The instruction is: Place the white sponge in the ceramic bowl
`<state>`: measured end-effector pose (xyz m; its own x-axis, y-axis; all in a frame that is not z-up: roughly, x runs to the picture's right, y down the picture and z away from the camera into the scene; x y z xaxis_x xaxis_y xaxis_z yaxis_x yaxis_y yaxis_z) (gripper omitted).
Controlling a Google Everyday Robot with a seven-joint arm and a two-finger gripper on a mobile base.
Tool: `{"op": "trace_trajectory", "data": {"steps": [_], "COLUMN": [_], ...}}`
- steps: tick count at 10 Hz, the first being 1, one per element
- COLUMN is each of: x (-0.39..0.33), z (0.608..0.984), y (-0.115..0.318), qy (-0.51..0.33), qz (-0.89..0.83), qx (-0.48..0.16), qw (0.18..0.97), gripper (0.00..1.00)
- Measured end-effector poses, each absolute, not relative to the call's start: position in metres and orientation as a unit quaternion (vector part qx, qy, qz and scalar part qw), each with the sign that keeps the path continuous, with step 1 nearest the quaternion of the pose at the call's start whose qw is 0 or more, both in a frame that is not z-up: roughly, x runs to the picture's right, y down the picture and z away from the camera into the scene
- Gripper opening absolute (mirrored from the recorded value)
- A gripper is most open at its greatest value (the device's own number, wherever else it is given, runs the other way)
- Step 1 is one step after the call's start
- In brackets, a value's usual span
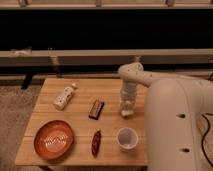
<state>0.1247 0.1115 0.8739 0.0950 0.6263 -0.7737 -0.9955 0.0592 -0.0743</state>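
Light wooden rectangular worktop [80,87], seen from the front and slightly above. The white robot arm [137,75] comes in from the right, bends over the right part of the top and points straight down. The big white robot body [175,125] covers the worktop's right edge and front-right corner.

The gripper [127,107] is low over the right part of the worktop, about halfway between the back and front edges, with its tip just above the surface. Can't tell whether it is wide, narrow or holding anything.

The small flat off-white rectangular sponge [126,114] is right at the gripper's tip. Both are the same pale colour and they blend together.

The wide shallow round orange-red ceramic bowl [54,139] with pale markings inside is near the front-left corner. It is well apart from the sponge and gripper.

Other items:
- White plastic bottle with a cap [65,96]: lies on its side near the left edge, toward the back, with its cap end pointing to the back.
- Dark brown rectangular bar [96,109]: lies mid-worktop, between the bottle and the gripper.
- Thin reddish-brown elongated item [95,142]: near the front edge, just right of the bowl and not touching it.
- Small white cup [127,138]: upright near the front edge, in front of the gripper and sponge and apart from both.
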Motion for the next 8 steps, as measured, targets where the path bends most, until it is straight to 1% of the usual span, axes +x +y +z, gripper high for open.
{"op": "trace_trajectory", "data": {"steps": [2, 3, 8], "x": [0.083, 0.061, -0.017], "z": [0.844, 0.828, 0.748], "y": [0.095, 0.098, 0.144], "qy": [0.269, 0.260, 0.207], "qz": [0.570, 0.550, 0.458], "qx": [-0.325, -0.333, -0.373], "qw": [0.705, 0.720, 0.780], "gripper": [0.00, 0.00, 0.00]}}
